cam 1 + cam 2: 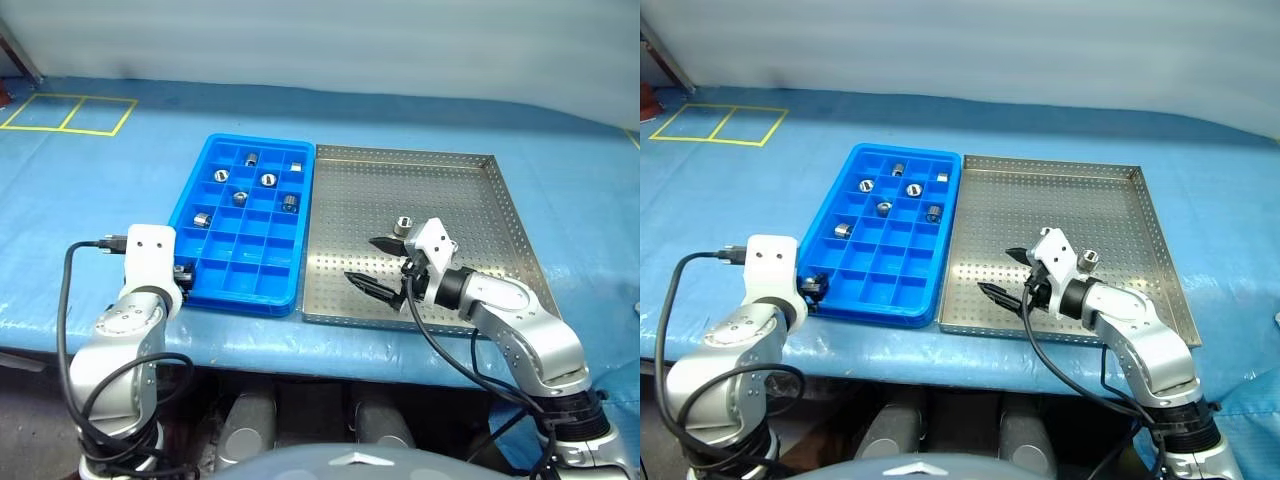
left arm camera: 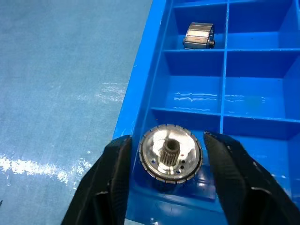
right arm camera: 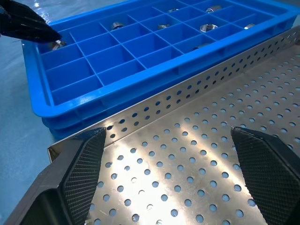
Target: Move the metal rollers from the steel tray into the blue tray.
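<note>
Roller drop at the near-left corner of the blue tray (image 1: 300,170); two rollers left on the steel tray (image 1: 505,215).

Left gripper (image 2: 165,154) sits over the corner compartment, fingers (image 2: 110,164) parted either side of a metal roller (image 2: 171,153) with visible gaps, so released, not gripping. That roller stands on end, bore with toothed centre facing up toward the wrist camera, axis roughly vertical; looks set down inside the cell. Seven other rollers (image 1: 240,198) already sit in far cells, mixed orientation, some on end, some on their sides. One roller on steel tray (image 1: 403,227) is upright, hollow end up, just beyond the right gripper (image 1: 372,266). Right fingers (image 3: 77,161) wide apart, empty, low over the perforated floor near its front edge, pointing left toward the blue tray — presumably staged for the next pick. Both trays butt together on the blue worktop (image 1: 120,190).
</note>
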`<action>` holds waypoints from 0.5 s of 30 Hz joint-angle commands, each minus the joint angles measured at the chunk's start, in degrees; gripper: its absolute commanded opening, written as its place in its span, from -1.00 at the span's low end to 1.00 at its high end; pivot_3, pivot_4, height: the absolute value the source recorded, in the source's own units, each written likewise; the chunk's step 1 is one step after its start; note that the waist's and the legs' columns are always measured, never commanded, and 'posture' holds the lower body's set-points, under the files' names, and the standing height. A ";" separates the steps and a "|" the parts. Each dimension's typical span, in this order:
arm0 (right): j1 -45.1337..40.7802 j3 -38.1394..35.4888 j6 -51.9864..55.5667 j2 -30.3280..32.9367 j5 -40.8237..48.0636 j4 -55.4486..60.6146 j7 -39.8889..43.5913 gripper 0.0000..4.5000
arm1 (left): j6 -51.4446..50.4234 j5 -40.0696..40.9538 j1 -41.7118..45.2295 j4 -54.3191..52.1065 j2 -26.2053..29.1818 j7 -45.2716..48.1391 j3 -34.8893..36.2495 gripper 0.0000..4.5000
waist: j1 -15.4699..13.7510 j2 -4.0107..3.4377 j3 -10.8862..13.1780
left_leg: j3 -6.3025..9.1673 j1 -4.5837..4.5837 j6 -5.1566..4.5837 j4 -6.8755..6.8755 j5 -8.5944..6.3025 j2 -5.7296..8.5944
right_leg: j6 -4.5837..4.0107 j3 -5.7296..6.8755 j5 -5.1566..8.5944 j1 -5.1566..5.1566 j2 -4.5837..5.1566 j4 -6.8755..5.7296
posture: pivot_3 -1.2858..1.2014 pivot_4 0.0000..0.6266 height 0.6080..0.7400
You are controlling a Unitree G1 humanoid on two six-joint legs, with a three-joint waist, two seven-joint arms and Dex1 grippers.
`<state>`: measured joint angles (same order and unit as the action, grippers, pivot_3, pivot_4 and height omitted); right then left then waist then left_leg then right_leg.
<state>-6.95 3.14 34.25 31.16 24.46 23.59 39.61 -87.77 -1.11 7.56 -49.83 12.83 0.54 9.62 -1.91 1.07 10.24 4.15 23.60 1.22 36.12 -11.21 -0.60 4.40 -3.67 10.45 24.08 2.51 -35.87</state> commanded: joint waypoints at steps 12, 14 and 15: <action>-5.00 -3.00 4.15 -1.99 -8.31 -8.11 -14.07 1.00 | 28.10 12.02 6.85 10.13 -1.19 17.13 -12.73 0.63 | -0.04 0.00 -0.01 | -0.07 0.07 0.00 -0.07 0.00 0.02 | -0.03 -0.02 0.01 0.10 0.04 0.05 | 0.15 -0.52 1.00; -4.87 -3.75 4.24 -2.50 -8.12 -7.80 -14.75 1.00 | 32.35 12.22 9.33 15.03 -2.00 17.97 -14.17 0.63 | 0.05 0.00 -0.01 | -0.10 0.08 -0.01 -0.11 0.01 0.01 | -0.05 -0.03 0.02 0.15 0.02 0.00 | 0.15 -0.52 1.00; -4.58 -4.11 4.35 -2.58 -7.96 -7.28 -14.86 1.00 | 34.26 12.14 11.28 18.41 -2.73 18.31 -14.93 0.63 | 0.04 0.00 -0.01 | -0.10 0.11 -0.01 -0.11 0.01 0.01 | -0.05 -0.03 0.01 0.18 0.02 -0.02 | 0.14 -0.52 1.00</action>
<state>-10.79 0.83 38.38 28.68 16.13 14.28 25.27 -57.66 10.30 16.44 -33.53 10.73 18.06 -4.31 -1.88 1.06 10.23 4.06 23.71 1.21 36.03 -11.20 -0.58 4.36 -3.70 10.47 24.26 2.53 -35.90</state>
